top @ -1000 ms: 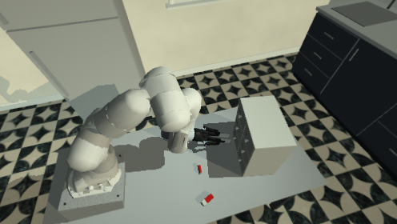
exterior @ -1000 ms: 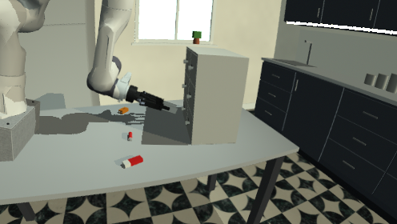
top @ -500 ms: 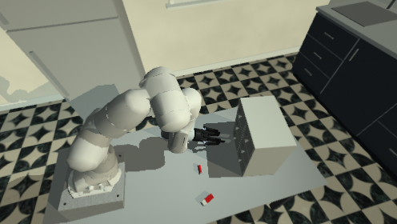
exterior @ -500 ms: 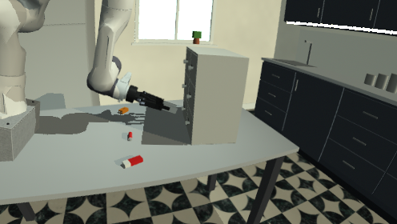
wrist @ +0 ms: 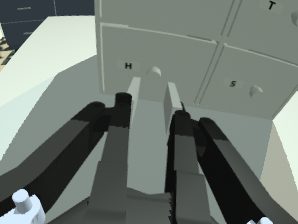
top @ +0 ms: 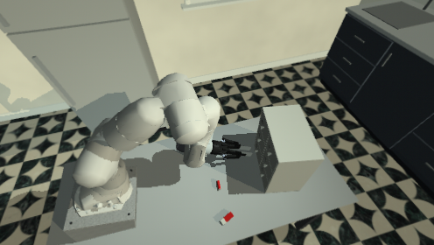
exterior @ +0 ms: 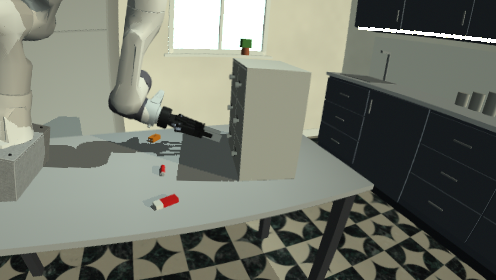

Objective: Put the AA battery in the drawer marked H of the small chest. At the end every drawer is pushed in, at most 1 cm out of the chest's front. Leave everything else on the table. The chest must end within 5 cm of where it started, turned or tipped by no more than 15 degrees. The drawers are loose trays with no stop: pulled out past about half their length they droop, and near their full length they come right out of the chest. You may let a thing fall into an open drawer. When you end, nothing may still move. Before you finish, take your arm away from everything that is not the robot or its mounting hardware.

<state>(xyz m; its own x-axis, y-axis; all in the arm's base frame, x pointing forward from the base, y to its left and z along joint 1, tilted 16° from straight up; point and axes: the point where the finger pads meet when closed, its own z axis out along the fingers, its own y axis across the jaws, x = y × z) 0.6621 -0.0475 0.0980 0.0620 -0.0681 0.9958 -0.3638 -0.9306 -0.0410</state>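
The small chest [top: 290, 144] [exterior: 272, 120] stands at the right of the table with its drawer fronts facing the arm. In the wrist view the drawer marked H [wrist: 123, 52] is pushed in, and its round knob [wrist: 154, 71] sits just beyond my fingertips. My gripper [top: 245, 151] [exterior: 220, 136] [wrist: 152, 91] slants downward, pointing at that knob. Its fingers are open with a clear gap and nothing is between them. A small grey and red cylinder [top: 218, 185] [exterior: 162, 170], probably the AA battery, lies on the table in front of the chest, away from the gripper.
A red and white block [top: 226, 217] [exterior: 165, 202] lies near the table's front edge. A small orange thing [exterior: 154, 137] lies under the arm. The arm's base [top: 101, 214] stands at the left.
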